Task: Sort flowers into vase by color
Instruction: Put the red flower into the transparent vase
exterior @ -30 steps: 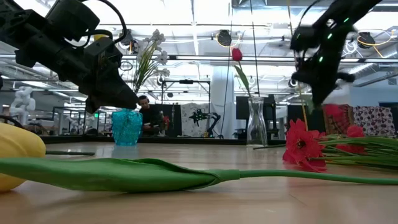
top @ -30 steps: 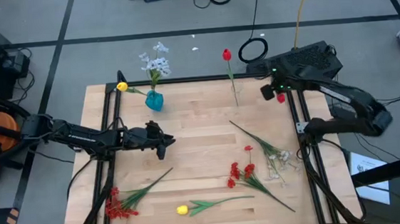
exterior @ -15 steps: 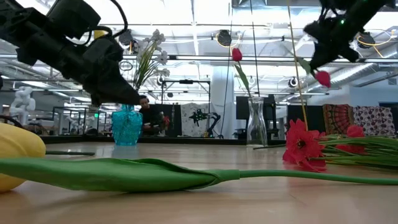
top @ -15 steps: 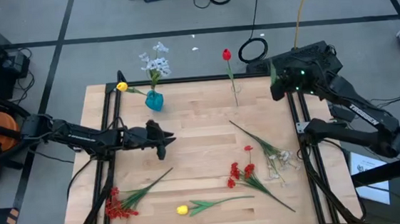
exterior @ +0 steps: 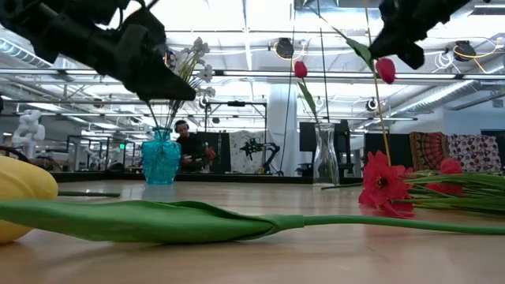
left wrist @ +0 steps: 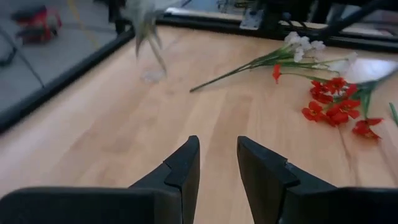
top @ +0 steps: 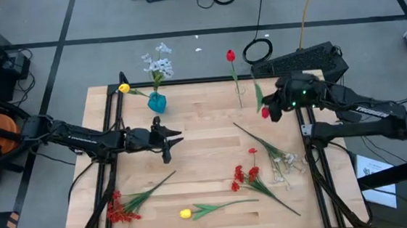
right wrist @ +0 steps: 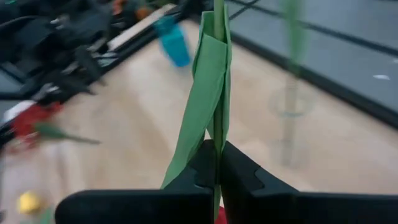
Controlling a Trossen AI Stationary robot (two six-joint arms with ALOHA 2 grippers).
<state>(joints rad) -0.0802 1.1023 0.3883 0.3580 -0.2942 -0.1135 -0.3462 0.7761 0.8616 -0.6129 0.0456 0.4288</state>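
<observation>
While the left gripper [top: 168,140] hung over the middle-left of the wooden table [top: 203,110], its fingers [left wrist: 180,171] stood slightly apart and gripped nothing. Behind it, near the far edge, a blue vase [top: 157,102] held pale white-blue flowers [top: 157,61], and a yellow flower [top: 123,88] leaned out to its left. On the near-left part of the table lay a spray of red flowers [top: 120,206], and beside it, near the front edge, a yellow tulip [top: 186,213] with its long green stem (the low view looked across it). Farther right, a clear vase [exterior: 325,164] at the far edge held one red tulip [top: 230,55] upright. Loose red blossoms [top: 245,174] and a white-blossomed stem [top: 283,160] lay on the near-right part. Over the table's right edge, the right gripper [top: 281,105] was pinched shut on the green stem of a second red tulip [top: 264,113], held in the air just to the right of the clear vase.
</observation>
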